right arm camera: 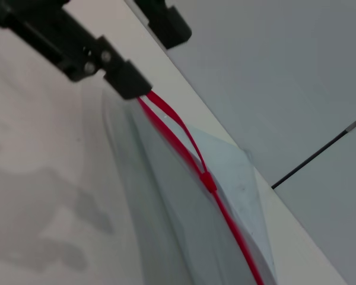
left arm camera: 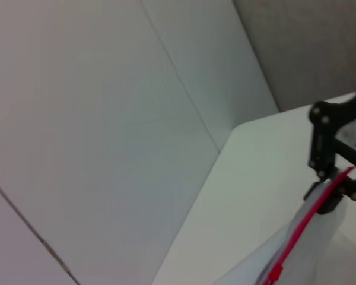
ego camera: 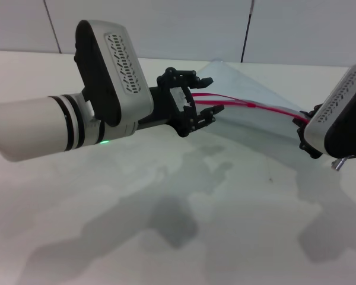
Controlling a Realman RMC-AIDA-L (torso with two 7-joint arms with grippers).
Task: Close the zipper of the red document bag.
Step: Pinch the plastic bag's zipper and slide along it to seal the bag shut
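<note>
bag: the red document bag is held up off the worktop, stretched between my two pincers, red edge facing me, pale body sloping away toward the wall.
zipper: the zipper runs along the near edge from my left pincer to my right one. near the left end the two red tracks are split apart; they merge at the slider, which looks red here and sits partway along. from the slider toward my right pincer it reads as one line.
left pincer: my left pincer is at centre, above the worktop, at the open end of the zipper. fingers look spread, the red tracks running in between them; can't tell if they actually clamp the tracks.
right pincer: my right pincer is at the right edge, mostly hidden behind its own wrist housing. the left wrist view shows it clamped on the zipper's other end.
relation: bag hangs between both pincers, slider between them, nearer the left one.
</note>
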